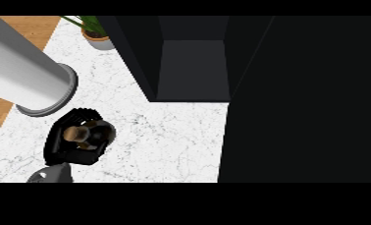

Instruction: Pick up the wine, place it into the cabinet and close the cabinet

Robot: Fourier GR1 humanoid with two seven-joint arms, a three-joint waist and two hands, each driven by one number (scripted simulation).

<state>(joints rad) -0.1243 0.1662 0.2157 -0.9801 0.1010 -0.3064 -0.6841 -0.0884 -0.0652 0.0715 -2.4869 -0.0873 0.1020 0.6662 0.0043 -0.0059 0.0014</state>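
Observation:
My left hand (pixel 66 145) shows at the view's lower left, over the white marble counter (pixel 167 140), with its fingers curled round a brown, round-topped thing (pixel 75 133). That thing looks like the wine bottle seen from above, and the hand hides the rest of it. Further back the dark cabinet (pixel 192 67) stands open, its inside dark and bare. The open cabinet is up and to the right of the hand, apart from it. My right hand does not show.
A wide black panel (pixel 297 101), apparently the cabinet's open door, fills the right side. A thick grey cylinder (pixel 33 71) slants in from the upper left, ending just above my hand. A potted plant (pixel 94 33) stands at the back left.

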